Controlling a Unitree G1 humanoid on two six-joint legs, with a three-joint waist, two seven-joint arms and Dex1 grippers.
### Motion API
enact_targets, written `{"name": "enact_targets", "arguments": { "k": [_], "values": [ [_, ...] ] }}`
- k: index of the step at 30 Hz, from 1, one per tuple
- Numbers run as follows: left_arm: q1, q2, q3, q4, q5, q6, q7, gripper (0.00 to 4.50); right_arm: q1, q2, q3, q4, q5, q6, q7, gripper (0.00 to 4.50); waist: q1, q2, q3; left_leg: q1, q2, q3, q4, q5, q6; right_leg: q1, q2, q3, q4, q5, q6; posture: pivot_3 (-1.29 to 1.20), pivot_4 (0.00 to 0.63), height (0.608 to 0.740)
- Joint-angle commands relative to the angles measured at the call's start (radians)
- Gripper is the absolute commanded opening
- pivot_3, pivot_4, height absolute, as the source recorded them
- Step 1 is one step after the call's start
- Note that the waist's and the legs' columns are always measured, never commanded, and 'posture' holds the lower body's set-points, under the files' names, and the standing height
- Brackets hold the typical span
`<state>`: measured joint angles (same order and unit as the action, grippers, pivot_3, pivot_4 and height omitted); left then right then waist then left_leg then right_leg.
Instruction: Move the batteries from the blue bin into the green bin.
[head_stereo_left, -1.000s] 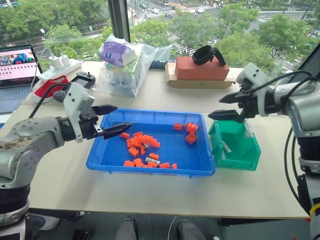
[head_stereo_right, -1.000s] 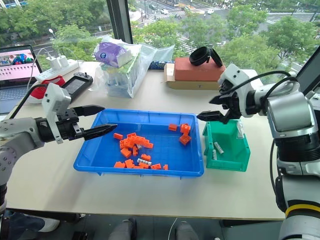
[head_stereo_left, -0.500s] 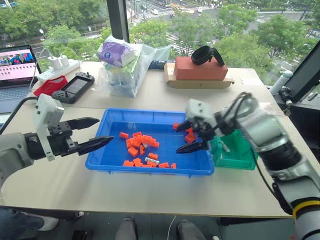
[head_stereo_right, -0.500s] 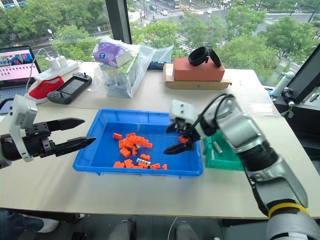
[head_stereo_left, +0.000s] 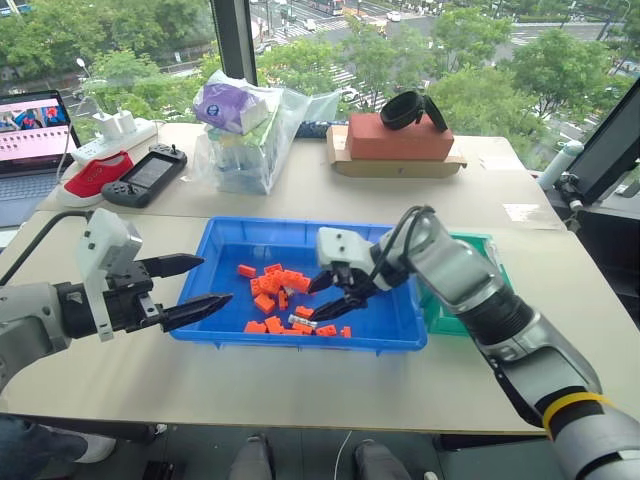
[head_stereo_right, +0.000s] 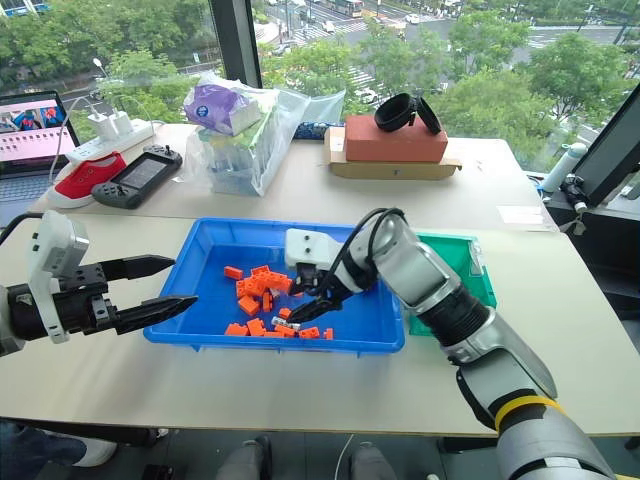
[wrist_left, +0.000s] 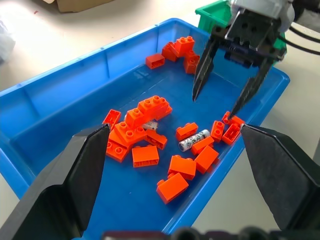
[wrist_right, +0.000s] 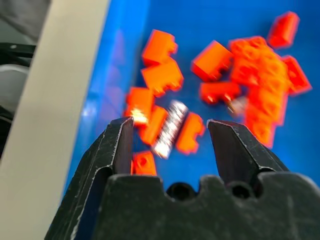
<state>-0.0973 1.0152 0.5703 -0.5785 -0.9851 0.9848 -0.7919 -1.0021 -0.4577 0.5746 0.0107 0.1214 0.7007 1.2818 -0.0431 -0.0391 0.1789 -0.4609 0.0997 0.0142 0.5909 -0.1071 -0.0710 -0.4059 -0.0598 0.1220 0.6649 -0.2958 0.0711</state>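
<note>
The blue bin lies mid-table, holding several orange bricks. One grey-white battery rests among the bricks near the bin's front wall, and it is also seen as battery. A second battery peeks out from under a brick cluster. My right gripper hangs open inside the bin, pointing down just above the exposed battery, fingers apart and empty. My left gripper stands open and empty at the bin's left rim. The green bin sits at the blue bin's right end, partly hidden by my right arm.
At the back stand a clear plastic bag of goods and a red-brown box with a black headset on it. A laptop, power strip, red item and game controller sit back left. A dark window post is at the right.
My right gripper swung from above the green bin leftward and down into the blue bin over the battery, its jaws narrowing. My left gripper drew back out of the bin to its left rim.
</note>
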Motion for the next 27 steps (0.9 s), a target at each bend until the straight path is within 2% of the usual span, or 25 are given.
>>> {"name": "enact_targets", "arguments": {
  "k": [1, 7, 13, 14, 15, 21, 27],
  "values": [
    [-0.004, 0.019, 0.02, -0.025, -0.015, -0.014, 0.0, 4.5, 0.0, 0.032, 0.003, -0.005, -0.008, -0.002, -0.023, 2.76, 0.0, 0.0, 0.0, 0.0, 0.0, 0.0, 0.0, 0.0, 0.0, 0.0, 0.0, 0.0, 0.0, 0.0, 0.0, 0.0, 0.15, 0.74],
    [0.018, 0.042, 0.029, -0.028, -0.008, -0.013, -0.026, 4.5, -0.015, 0.086, 0.012, 0.133, -0.083, -0.046, -0.112, 2.76, -0.001, 0.0, 0.0, 0.0, 0.0, 0.0, 0.0, 0.0, 0.0, 0.0, 0.0, 0.0, 0.0, 0.0, 0.0, 0.0, 0.15, 0.74],
    [0.029, 0.049, 0.03, -0.03, -0.009, -0.018, -0.032, 4.5, 0.002, 0.1, 0.015, 0.14, -0.08, -0.05, -0.09, 2.76, -0.002, 0.0, 0.0, 0.0, 0.0, 0.0, 0.0, 0.0, -0.001, 0.0, 0.0, 0.0, 0.0, 0.0, -0.001, 0.0, 0.15, 0.74],
    [0.03, 0.05, 0.029, -0.03, -0.009, -0.019, -0.031, 4.5, 0.007, 0.1, 0.021, 0.137, -0.081, -0.054, -0.084, 2.23, -0.002, 0.0, 0.0, 0.0, 0.001, 0.0, 0.0, 0.0, -0.001, -0.001, 0.0, 0.0, 0.0, 0.0, -0.001, 0.0, 0.15, 0.74],
    [0.028, 0.049, 0.029, -0.03, -0.01, -0.019, -0.031, 4.5, 0.012, 0.1, 0.03, 0.136, -0.088, -0.064, -0.082, 2.05, -0.002, 0.0, 0.0, 0.0, 0.001, 0.0, 0.0, 0.0, -0.001, -0.001, 0.0, 0.0, 0.0, 0.0, -0.001, 0.0, 0.15, 0.74],
    [0.003, 0.047, 0.018, -0.018, -0.021, -0.017, -0.018, 4.5, 0.024, 0.112, 0.038, 0.141, -0.111, -0.093, -0.085, 0.05, -0.002, 0.0, 0.0, 0.0, 0.001, 0.0, 0.0, 0.0, -0.001, 0.0, 0.0, 0.0, 0.0, 0.0, -0.001, 0.0, 0.15, 0.74],
    [0.0, 0.047, 0.012, -0.012, -0.017, -0.018, -0.019, 4.5, 0.028, 0.11, 0.041, 0.146, -0.124, -0.1, -0.077, 0.05, -0.002, 0.0, 0.0, 0.0, 0.001, 0.0, 0.0, 0.0, -0.001, 0.0, 0.0, -0.001, 0.0, 0.0, -0.001, 0.0, 0.15, 0.74]
  ]
}}
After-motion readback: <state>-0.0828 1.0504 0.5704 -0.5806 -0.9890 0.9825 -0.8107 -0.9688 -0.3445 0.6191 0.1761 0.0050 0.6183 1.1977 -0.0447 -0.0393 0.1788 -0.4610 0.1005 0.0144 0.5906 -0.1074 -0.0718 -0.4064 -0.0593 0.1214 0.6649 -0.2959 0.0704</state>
